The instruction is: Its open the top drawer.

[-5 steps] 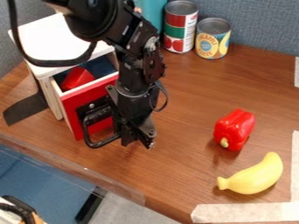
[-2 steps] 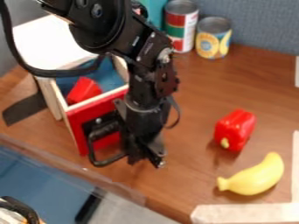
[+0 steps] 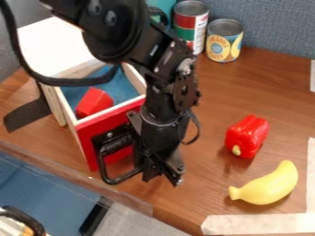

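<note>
Claw just left of lower centre, pointing down at the right side of the black handle; whether it is spread or pressed together, I cannot tell. It is probably placed there to draw the drawer outward by its handle. Red-fronted drawer at left, well out of its white-topped cabinet, with a red block inside. Pepper and banana lie on the bench at right, seemingly outside the drawer's path.

the lone camera looks down at a slant from fairly near.
</note>
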Robot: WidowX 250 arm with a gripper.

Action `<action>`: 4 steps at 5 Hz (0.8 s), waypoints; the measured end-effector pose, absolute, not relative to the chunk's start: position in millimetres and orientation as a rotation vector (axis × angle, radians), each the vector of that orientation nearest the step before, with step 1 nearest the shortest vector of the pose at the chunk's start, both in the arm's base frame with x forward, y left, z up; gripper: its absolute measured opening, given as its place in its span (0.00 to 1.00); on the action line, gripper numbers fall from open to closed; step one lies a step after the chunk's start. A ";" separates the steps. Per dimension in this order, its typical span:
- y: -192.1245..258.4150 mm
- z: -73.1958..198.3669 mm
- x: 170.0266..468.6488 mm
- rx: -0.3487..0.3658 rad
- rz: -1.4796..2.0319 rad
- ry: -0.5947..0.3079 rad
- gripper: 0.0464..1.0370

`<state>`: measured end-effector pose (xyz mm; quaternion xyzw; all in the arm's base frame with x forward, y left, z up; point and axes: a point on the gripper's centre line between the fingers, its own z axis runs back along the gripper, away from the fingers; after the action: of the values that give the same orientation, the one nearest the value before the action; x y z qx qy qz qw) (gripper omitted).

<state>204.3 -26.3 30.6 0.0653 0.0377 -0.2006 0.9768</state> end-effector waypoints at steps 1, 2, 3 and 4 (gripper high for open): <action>-29.2 30.2 208.5 0.134 -0.376 0.077 0.10; -31.6 30.8 210.7 0.123 -0.364 0.074 0.10; -33.2 31.2 212.7 0.116 -0.353 0.071 0.10; -35.7 31.5 216.9 0.107 -0.342 0.070 0.14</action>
<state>216.9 -35.7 31.5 0.0532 0.0350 -0.1698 0.9834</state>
